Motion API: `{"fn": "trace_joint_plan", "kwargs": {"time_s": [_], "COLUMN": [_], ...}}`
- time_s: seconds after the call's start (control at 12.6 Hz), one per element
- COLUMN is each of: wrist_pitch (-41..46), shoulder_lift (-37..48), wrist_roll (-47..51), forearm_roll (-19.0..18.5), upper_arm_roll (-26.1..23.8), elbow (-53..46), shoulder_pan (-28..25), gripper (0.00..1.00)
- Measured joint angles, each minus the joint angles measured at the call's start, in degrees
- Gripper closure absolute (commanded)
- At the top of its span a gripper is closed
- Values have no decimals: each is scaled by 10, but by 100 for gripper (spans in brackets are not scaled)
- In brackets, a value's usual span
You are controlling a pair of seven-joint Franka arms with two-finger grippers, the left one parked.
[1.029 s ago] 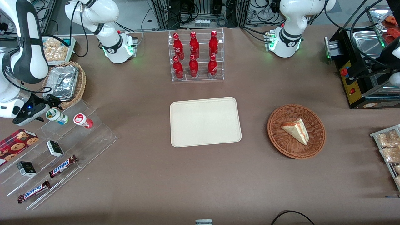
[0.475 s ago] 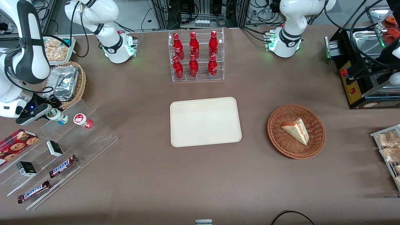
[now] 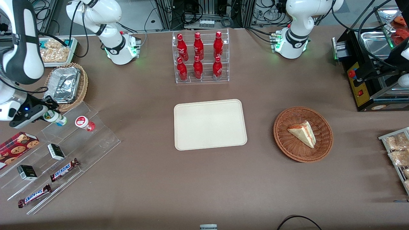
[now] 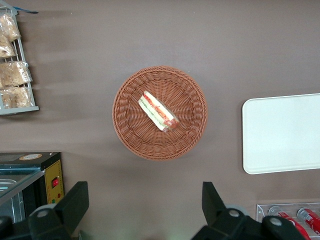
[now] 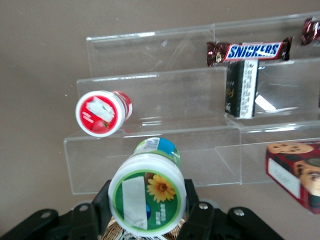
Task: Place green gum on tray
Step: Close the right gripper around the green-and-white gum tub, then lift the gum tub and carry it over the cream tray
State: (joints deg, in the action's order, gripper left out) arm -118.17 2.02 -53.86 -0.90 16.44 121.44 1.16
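The gum point(image 3: 57, 118) sits between the two fingers of your hand point(image 3: 48, 115), its green lid point(image 5: 147, 201) facing the wrist camera and its body angled down toward the top step of the clear rack point(image 3: 64, 150). The fingers press the bottle from both sides, so I read the hand as pinching the gum rather than merely standing around it.

What has changed over the last second: the fingers have closed on the bottle, hand and bottle have shifted only slightly in the front view, and the lid is still in sight. The bottle travels with the fingers, which suggests the grip has taken and the lift off the rack has begun, though I cannot tell whether its base is fully free of the step.

The red gum point(image 3: 83, 123) stands just beside it on the next step down, apart from the fingers and where it was. Snickers bars point(image 3: 64, 169) and small dark boxes point(image 3: 56, 151) lie on lower steps, nearer the front camera; a cookie box lies on the green gum's own step.

The tray point(image 3: 210, 124) lies bare at mid-counter, well apart from the hand. Your next move is likely a clean lift, then a long carry across to it; mind the red gum as you rise.
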Motion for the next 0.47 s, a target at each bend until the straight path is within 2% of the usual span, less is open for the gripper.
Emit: {"fn": "trace_joint_plan", "kwargs": {"time_s": [0.24,0.47], "wrist_pitch": [69,152], "shoulder_lift": [3,5], "wrist_roll": [44,132], "forearm_roll": [1,1], "upper_arm_roll": [-1,-3], "elbow": [-55,-112], "shoulder_pan": [-33,-92], "gripper": [100,100]}}
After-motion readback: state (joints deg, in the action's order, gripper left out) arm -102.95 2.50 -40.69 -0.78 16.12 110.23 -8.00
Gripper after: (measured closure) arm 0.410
